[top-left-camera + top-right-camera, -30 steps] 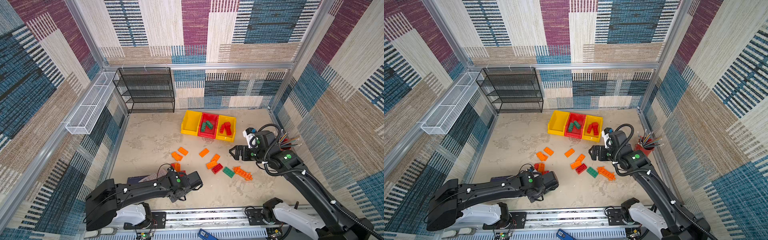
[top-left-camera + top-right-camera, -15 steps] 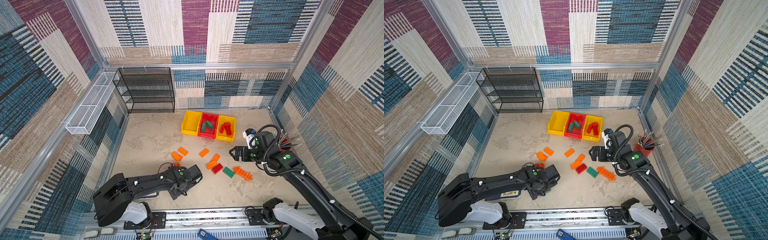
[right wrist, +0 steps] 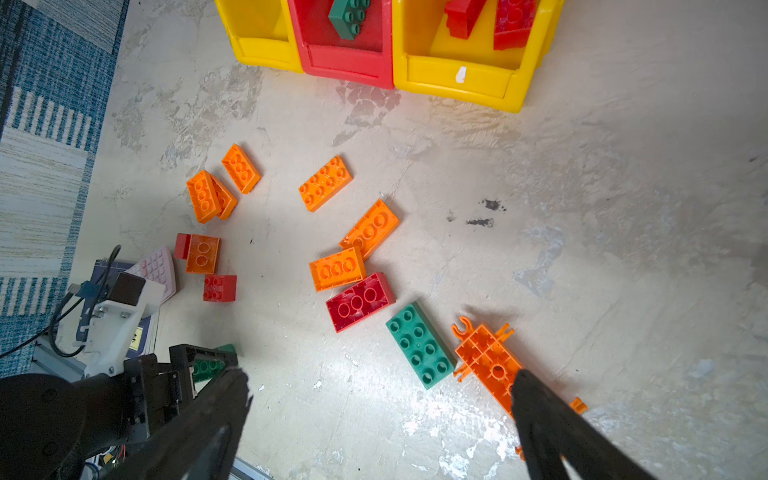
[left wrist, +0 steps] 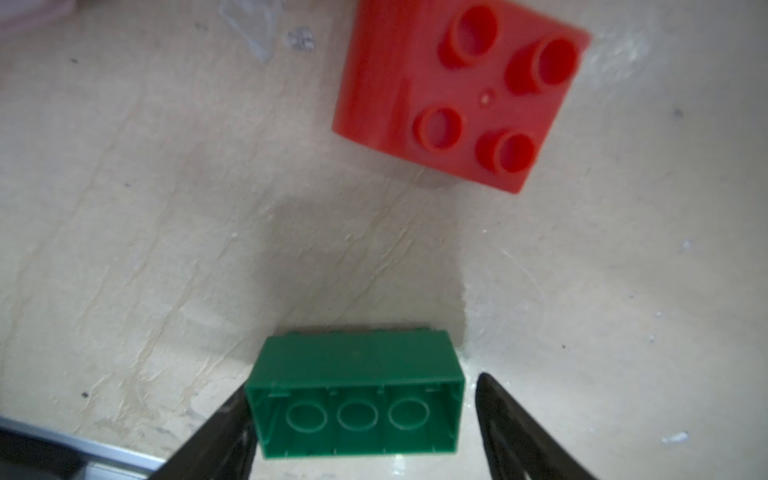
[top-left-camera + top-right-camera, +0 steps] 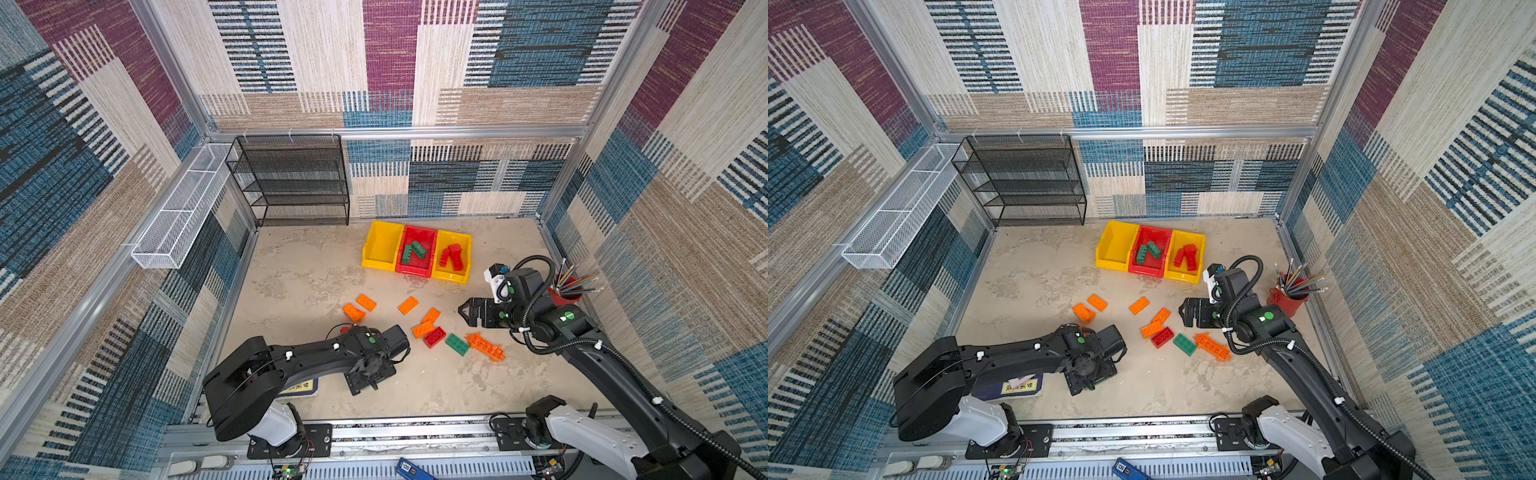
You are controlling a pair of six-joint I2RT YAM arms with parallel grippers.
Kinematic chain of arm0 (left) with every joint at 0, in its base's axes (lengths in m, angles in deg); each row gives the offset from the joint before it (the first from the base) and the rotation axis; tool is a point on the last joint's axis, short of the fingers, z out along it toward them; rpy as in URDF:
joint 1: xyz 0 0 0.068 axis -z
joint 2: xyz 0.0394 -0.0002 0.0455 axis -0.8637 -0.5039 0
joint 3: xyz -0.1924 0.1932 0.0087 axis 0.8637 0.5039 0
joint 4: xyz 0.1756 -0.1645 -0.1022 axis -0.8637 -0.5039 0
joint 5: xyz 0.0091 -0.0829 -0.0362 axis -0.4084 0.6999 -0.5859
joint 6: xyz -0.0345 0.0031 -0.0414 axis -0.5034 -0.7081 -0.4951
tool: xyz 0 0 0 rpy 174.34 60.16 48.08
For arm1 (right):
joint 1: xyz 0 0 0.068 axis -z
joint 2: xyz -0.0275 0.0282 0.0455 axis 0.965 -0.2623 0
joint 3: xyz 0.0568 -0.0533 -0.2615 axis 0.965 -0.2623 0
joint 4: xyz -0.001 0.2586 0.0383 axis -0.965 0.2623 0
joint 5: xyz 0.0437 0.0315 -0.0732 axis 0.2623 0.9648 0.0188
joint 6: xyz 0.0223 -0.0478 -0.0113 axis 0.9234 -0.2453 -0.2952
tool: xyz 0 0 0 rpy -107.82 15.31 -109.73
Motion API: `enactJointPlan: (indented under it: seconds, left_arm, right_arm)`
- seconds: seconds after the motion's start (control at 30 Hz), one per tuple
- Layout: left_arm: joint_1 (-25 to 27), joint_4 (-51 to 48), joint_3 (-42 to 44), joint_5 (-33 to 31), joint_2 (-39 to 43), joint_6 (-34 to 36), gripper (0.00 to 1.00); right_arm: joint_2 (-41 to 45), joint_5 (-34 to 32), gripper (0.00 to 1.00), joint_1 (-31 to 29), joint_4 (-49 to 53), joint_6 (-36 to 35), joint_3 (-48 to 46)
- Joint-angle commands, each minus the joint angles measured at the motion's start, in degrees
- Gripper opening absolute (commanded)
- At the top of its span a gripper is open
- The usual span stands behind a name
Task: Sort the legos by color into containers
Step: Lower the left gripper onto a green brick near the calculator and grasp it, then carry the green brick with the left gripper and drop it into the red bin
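In the left wrist view a green brick (image 4: 357,399) lies on its side between the fingers of my left gripper (image 4: 363,384). One finger touches it and the other stands just clear, so the gripper is open. A red brick (image 4: 461,95) lies beyond it. In both top views the left gripper (image 5: 365,380) (image 5: 1086,380) points down near the front. My right gripper (image 5: 467,311) (image 3: 380,374) hangs open and empty by the orange lattice piece (image 5: 485,346). Loose orange legos (image 5: 408,305), a red one (image 5: 434,337) and a green one (image 5: 457,344) lie mid-table. The left yellow container (image 5: 380,245) is empty, the red container (image 5: 417,270) holds green bricks, and the right yellow container (image 5: 451,276) holds red bricks.
A black wire shelf (image 5: 297,178) stands at the back left, with a white wire basket (image 5: 178,212) on the left wall. A red pencil cup (image 5: 565,293) stands right behind the right arm. A pink calculator (image 3: 156,268) and a booklet (image 5: 299,386) lie under the left arm.
The left gripper's jaws have narrowed around the green brick, and the left arm's elbow has swung right. The right arm has moved slightly toward the front.
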Motion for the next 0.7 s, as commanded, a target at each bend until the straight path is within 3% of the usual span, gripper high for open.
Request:
enactJointPlan:
  seconds: [0.0, 0.23, 0.43, 0.67]
  left_arm:
    - [-0.04, 0.98, 0.83, 0.91, -0.49, 0.89, 0.74]
    - [-0.12, 4.77, 3.75, 0.30, -0.73, 0.55, 0.70]
    - [-0.22, 4.80, 3.30, 0.91, -2.42, 2.46, 0.60]
    - [-0.21, -2.65, -4.02, -2.25, -3.03, 7.24, 0.57]
  right_arm:
    - [0.35, -0.99, 1.00, -0.01, -1.46, -0.07, -0.05]
    - [0.44, -2.02, 1.00, 0.00, -0.01, -1.56, 1.03]
    - [0.51, -2.33, 1.00, 0.04, 0.93, -2.60, 1.70]
    - [0.86, -2.64, 1.00, 0.00, 1.23, -3.02, 2.37]
